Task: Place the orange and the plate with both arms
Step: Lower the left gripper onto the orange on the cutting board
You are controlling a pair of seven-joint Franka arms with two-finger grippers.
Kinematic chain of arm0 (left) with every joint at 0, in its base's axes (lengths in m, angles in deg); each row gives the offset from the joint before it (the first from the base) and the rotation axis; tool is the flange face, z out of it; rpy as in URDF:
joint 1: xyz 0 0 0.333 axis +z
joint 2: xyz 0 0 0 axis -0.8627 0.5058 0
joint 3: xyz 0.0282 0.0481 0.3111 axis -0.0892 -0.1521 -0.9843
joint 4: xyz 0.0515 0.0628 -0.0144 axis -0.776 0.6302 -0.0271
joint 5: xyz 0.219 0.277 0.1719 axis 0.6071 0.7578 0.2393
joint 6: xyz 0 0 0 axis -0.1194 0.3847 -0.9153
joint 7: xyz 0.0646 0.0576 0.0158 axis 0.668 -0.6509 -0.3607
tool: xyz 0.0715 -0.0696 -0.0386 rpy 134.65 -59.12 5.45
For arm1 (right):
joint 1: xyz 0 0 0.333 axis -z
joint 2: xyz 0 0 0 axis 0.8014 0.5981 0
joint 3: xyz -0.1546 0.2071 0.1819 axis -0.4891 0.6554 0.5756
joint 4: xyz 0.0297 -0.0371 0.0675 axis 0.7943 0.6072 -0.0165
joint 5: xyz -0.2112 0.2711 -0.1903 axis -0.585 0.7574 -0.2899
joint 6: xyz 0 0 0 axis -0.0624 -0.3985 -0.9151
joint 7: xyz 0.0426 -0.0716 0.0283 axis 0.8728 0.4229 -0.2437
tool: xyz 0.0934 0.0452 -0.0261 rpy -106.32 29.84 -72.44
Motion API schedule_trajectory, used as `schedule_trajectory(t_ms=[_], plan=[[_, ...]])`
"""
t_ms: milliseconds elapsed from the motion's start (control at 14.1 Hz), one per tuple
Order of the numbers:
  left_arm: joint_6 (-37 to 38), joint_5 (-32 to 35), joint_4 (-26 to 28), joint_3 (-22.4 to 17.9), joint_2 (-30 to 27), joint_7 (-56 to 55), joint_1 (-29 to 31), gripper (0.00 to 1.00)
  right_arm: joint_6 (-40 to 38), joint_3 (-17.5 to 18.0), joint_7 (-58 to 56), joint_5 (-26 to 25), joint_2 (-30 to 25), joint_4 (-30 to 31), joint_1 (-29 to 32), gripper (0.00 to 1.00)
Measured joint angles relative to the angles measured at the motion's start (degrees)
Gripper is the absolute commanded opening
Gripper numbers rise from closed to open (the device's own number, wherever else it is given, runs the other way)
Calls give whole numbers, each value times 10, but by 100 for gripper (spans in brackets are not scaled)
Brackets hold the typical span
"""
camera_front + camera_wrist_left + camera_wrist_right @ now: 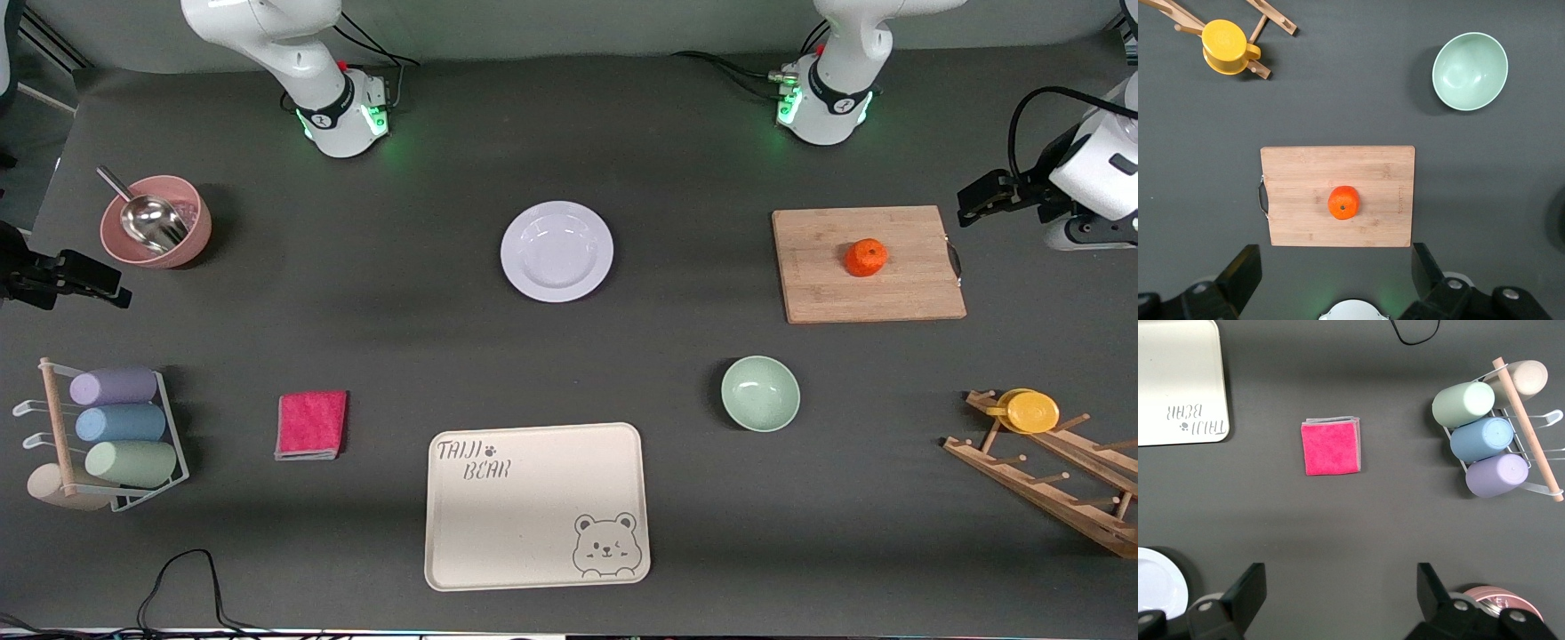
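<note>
The orange lies on a wooden cutting board toward the left arm's end of the table; it also shows in the left wrist view. The white plate sits on the table's middle, farther from the front camera than the bear tray; its edge shows in the right wrist view. My left gripper is open and empty, high over the table beside the cutting board. My right gripper is open and empty, high over bare table between the plate and the pink bowl.
A cream bear tray lies near the front edge, a pale-green bowl beside it. A pink cloth, a rack of cups and a pink bowl with a scoop are toward the right arm's end. A wooden rack holds a yellow cup.
</note>
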Motion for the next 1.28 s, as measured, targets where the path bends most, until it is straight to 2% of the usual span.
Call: schedule_trajectory(t_ms=[355, 569, 711, 1066, 1280], plan=[[3, 1, 2, -4, 2, 2, 8, 100, 0, 9, 0, 0, -2, -1, 8, 100], [-20, 3, 47, -3, 2, 3, 8, 100, 0, 10, 0, 0, -2, -4, 8, 100], [-98, 3, 128, -3, -10, 3, 8, 100, 0, 9, 0, 0, -3, -6, 8, 100], [-356, 3, 380, -3, -49, 3, 8, 100, 0, 9, 0, 0, -4, -7, 9, 100], [-489, 3, 489, -4, -43, 2, 18, 100, -5, 10, 0, 0, -7, -7, 8, 100]])
